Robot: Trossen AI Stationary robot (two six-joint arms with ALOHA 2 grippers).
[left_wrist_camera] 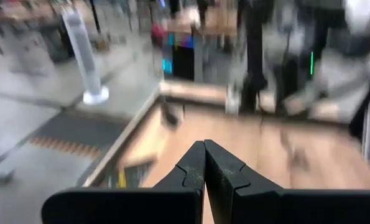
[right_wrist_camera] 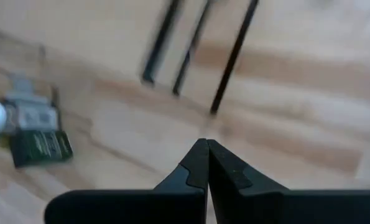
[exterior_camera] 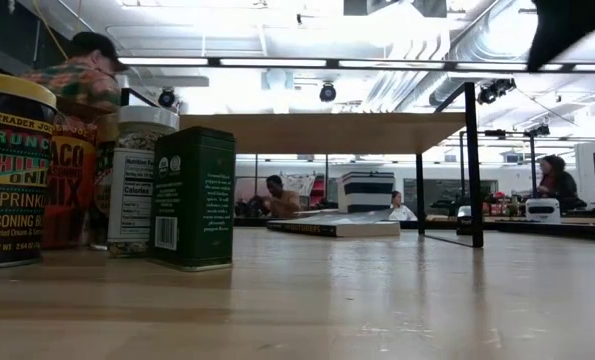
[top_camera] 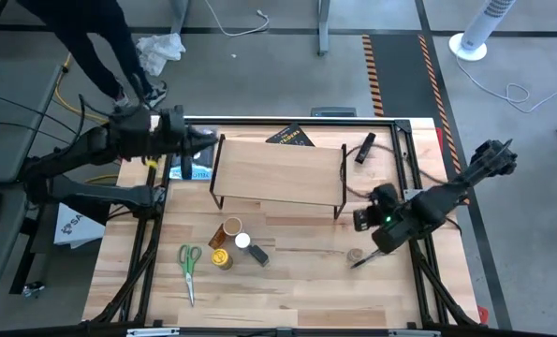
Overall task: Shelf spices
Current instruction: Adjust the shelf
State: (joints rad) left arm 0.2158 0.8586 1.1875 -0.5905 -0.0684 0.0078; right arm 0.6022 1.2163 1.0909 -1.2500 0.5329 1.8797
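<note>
- Left gripper [top_camera: 211, 139]: fingers pressed together, nothing between them; poised at the far left corner of the shelf [top_camera: 278, 168], just beside its left end.
- Same gripper, left wrist view [left_wrist_camera: 204, 163]: both dark fingers meeting in a closed point above the wooden table [left_wrist_camera: 278, 155].
- Right gripper [top_camera: 364, 260]: shut and empty; well above the table to the right of the shelf, tip pointing down and to the left.
- Same gripper, right wrist view [right_wrist_camera: 204, 163]: fingers closed tip to tip; thin black shelf legs [right_wrist_camera: 231, 59] ahead of the tip; green tin [right_wrist_camera: 41, 148] lying off to one side.
- Tiny brown jar [top_camera: 354, 254]: on the table, below the right gripper's tip; clearly apart.
- Spices [top_camera: 233, 243]: clustered on the table in front of the shelf, well apart from both grippers, between them and nearer the left side.
- Low view: yellow-lidded jar [exterior_camera: 12, 170], orange packet [exterior_camera: 72, 180], white-lidded jar [exterior_camera: 142, 180] and green tin [exterior_camera: 195, 198] upright in a row.
- Green-handled scissors [top_camera: 189, 267]: flat on the table, left of the spice cluster.
- Book [top_camera: 290, 137] and black marker [top_camera: 364, 148]: behind the shelf, the marker nearer the right gripper's side.
</note>
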